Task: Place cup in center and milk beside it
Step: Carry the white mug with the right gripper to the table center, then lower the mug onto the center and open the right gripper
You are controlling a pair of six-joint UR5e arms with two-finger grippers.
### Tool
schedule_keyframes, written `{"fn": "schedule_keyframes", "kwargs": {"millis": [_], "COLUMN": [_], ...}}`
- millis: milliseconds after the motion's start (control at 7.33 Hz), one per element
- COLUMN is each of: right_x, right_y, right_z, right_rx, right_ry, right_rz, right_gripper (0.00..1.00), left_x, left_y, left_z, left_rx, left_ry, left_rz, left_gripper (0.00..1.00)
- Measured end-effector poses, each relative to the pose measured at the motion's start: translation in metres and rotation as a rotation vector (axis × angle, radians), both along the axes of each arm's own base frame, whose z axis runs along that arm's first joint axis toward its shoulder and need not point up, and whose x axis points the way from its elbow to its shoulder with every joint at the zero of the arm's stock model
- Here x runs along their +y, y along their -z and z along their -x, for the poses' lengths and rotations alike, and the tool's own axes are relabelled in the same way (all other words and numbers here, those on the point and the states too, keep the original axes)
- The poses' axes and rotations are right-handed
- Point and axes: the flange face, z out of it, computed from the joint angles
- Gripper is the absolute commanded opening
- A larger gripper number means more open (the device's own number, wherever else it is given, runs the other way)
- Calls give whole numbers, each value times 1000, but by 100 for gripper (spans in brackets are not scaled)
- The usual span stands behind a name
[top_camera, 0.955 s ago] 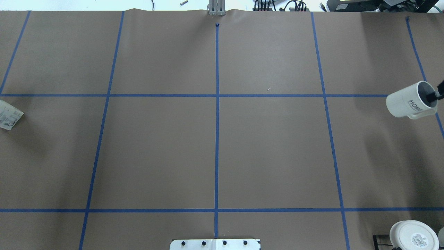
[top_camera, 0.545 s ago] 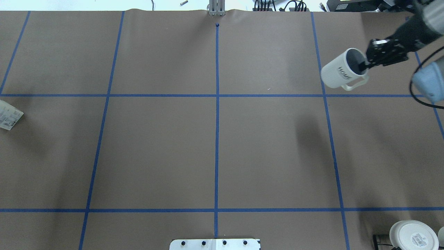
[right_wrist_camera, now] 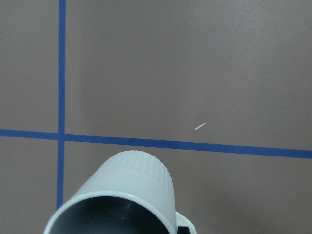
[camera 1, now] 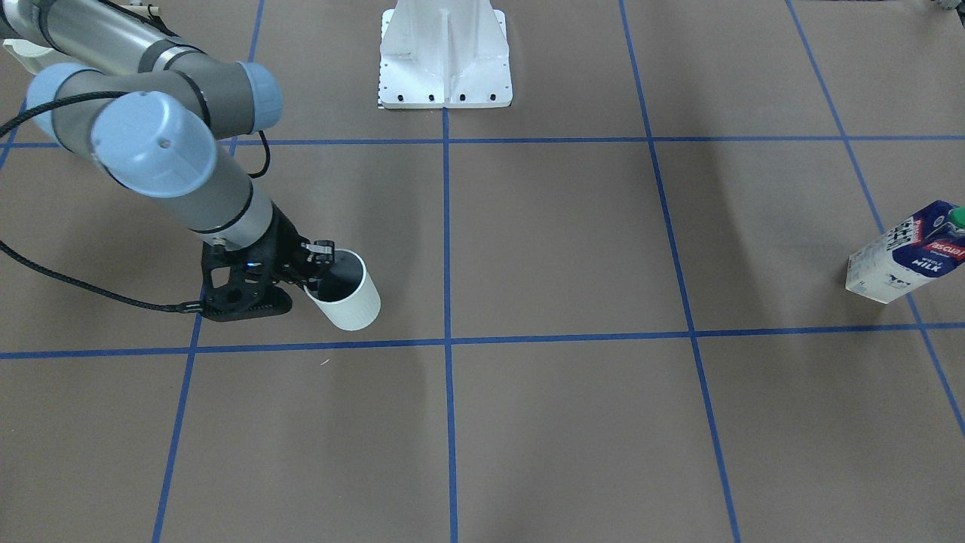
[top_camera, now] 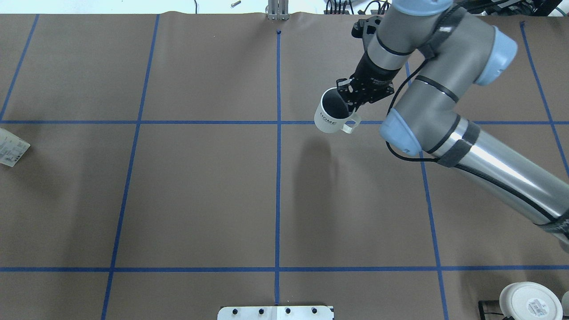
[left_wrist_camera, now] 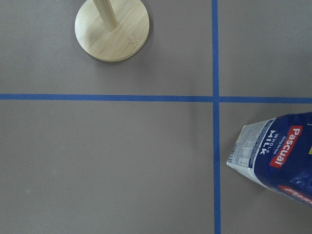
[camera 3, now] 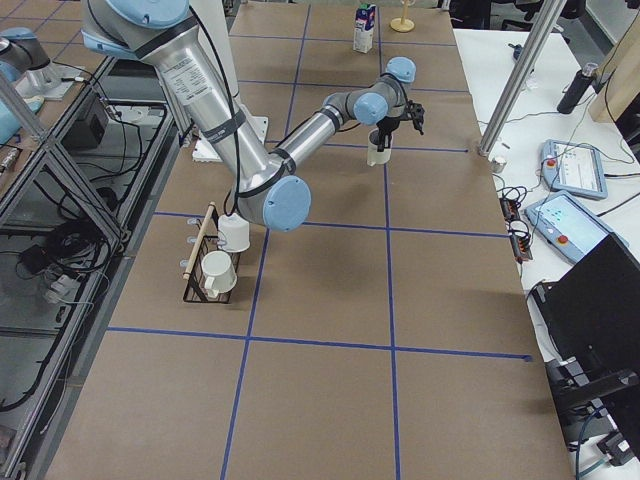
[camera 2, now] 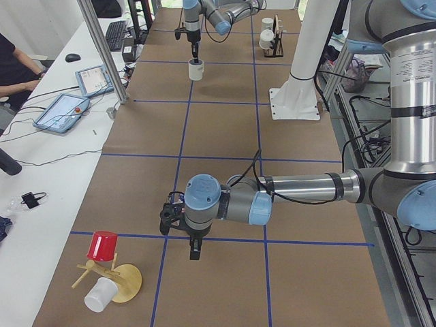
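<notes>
Blue-and-white milk (top_camera: 12,149) stands at the table's (top_camera: 200,191) far left edge. My left fingers (camera 2: 194,251) hang near it; open or closed, I cannot tell. Just right of the centre line (top_camera: 278,178), my right fingers (top_camera: 349,105) pinch the rim of the tilted, lifted cup (top_camera: 330,119).

White mug (top_camera: 328,122) with black "HOME" lettering and a dark inside. Black right pincer (top_camera: 350,106). Blue-and-white milk carton (camera 1: 905,264) with red band, white lettering, green cap (camera 1: 958,217). Brown bench (top_camera: 200,195) crossed by a blue tape grid (top_camera: 278,178).

Wrist views close above table (left_wrist_camera: 122,161), likely downward.
</notes>
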Motion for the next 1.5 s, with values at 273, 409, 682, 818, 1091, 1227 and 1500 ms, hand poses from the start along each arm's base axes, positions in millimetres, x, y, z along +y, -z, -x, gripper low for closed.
{"fn": "schedule_keyframes", "kwargs": {"millis": [273,409,682,818,1091,1227,1500], "right_x": [-15,-21,-19,-17,-17,-17,-19], "right_y": [20,28,34,31,17,15,22], "right_z": [42,58,82,91,107,110,107], "right_rx": [30,41,50,43,31,30,19], "right_ry": [4,-19,-30,-27,-19,-20,-40], "right_rz": [37,83,129,129,121,123,144], "right_gripper": [0,0,0,0,99,100,100], "left_x": [0,1,1,1,1,1,1], "left_y": [-1,-2,-2,-2,-3,-3,-3], "left_z": [-1,-1,-1,-1,-1,-1,-1], "left_rx": [9,10,10,10,10,10,11], "left_ry": [-1,-1,-2,-2,-2,-2,-2], "left_rz": [2,3,4,4,4,5,4], "left_gripper": [98,98,98,98,98,98,98]}}
